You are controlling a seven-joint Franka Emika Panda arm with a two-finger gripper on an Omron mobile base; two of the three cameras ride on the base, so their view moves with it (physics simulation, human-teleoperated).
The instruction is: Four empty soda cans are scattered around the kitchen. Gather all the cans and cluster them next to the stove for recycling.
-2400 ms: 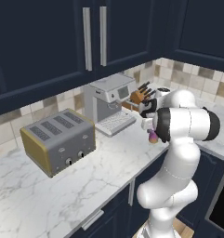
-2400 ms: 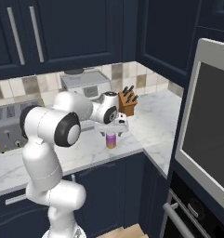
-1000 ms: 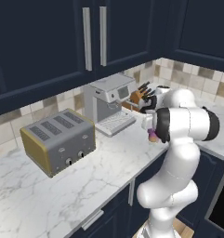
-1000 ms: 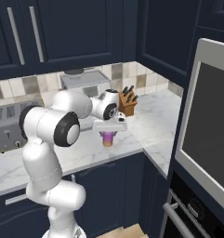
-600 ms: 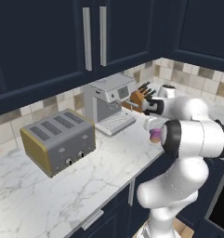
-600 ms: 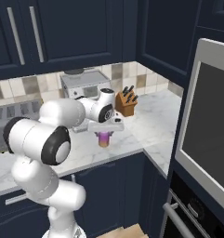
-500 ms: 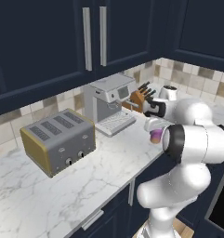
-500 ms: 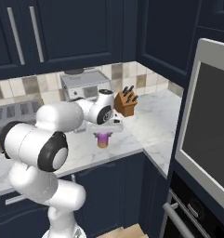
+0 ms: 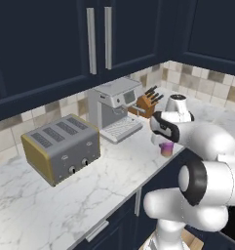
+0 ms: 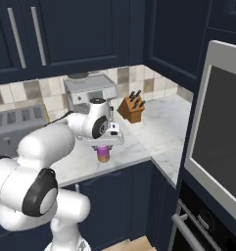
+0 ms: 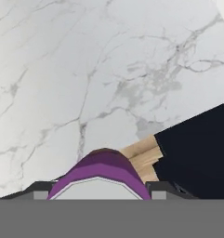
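Purple, with an orange lower band, the can (image 10: 104, 154) hangs under the gripper (image 10: 105, 146), above the front edge of the marble counter (image 10: 153, 122). In the hand view the can's top (image 11: 100, 179) sits at 6 o'clock, between the two dark fingertips (image 11: 38, 189), which seem to press on its sides; the contact itself is cut off by the bottom of that picture, so I am not fully sure. In the left base view the can (image 9: 166, 148) is at about 4 o'clock from the coffee machine (image 9: 113, 114), and the knife block (image 9: 146, 103) stands at 12 o'clock from the can, near the tiled wall. A toaster (image 9: 61, 147) rests on the counter well apart, at 9 o'clock from the can. Navy cabinets (image 9: 97, 41) hang above.
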